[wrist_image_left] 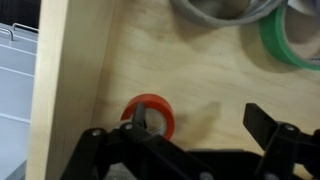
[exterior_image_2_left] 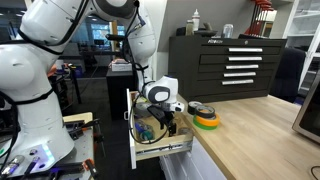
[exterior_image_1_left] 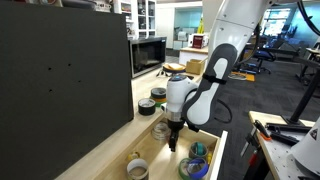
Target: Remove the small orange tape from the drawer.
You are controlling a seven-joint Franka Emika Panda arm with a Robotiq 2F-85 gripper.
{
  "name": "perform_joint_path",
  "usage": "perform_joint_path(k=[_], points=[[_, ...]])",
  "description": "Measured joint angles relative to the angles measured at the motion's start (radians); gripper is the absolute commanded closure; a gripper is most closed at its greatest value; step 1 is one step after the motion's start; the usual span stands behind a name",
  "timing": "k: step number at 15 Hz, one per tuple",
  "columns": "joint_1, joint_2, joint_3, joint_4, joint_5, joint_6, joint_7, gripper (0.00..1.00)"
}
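In the wrist view the small orange tape (wrist_image_left: pixel 158 108) lies flat on the pale wood floor of the drawer (wrist_image_left: pixel 90 60), near its side wall. My gripper (wrist_image_left: pixel 198 120) is open and low over it. One finger stands in or at the ring's hole, the other is well apart on the bare wood. In both exterior views the gripper (exterior_image_1_left: pixel 172 142) (exterior_image_2_left: pixel 166 124) reaches down into the pulled-out drawer (exterior_image_1_left: pixel 150 140) (exterior_image_2_left: pixel 166 152). The orange tape is hidden by the gripper there.
A green roll (wrist_image_left: pixel 291 42) and a clear roll (wrist_image_left: pixel 226 9) lie farther along the drawer. Blue and green rolls (exterior_image_1_left: pixel 198 157) and a clear roll (exterior_image_1_left: pixel 137 167) lie in the drawer. More rolls (exterior_image_1_left: pixel 151 106) (exterior_image_2_left: pixel 207 121) sit on the wooden countertop. A black cabinet (exterior_image_1_left: pixel 60 80) stands beside it.
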Motion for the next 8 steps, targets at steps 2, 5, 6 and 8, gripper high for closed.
perform_joint_path(k=[2, 5, 6, 8], points=[[0.0, 0.005, 0.0, 0.014, 0.0, 0.0, -0.01, 0.0], [-0.001, 0.012, 0.001, 0.03, 0.0, 0.0, -0.014, 0.0], [-0.003, 0.016, 0.002, 0.034, 0.0, 0.0, -0.014, 0.0], [-0.009, 0.025, 0.007, 0.04, 0.0, 0.0, -0.016, 0.0]])
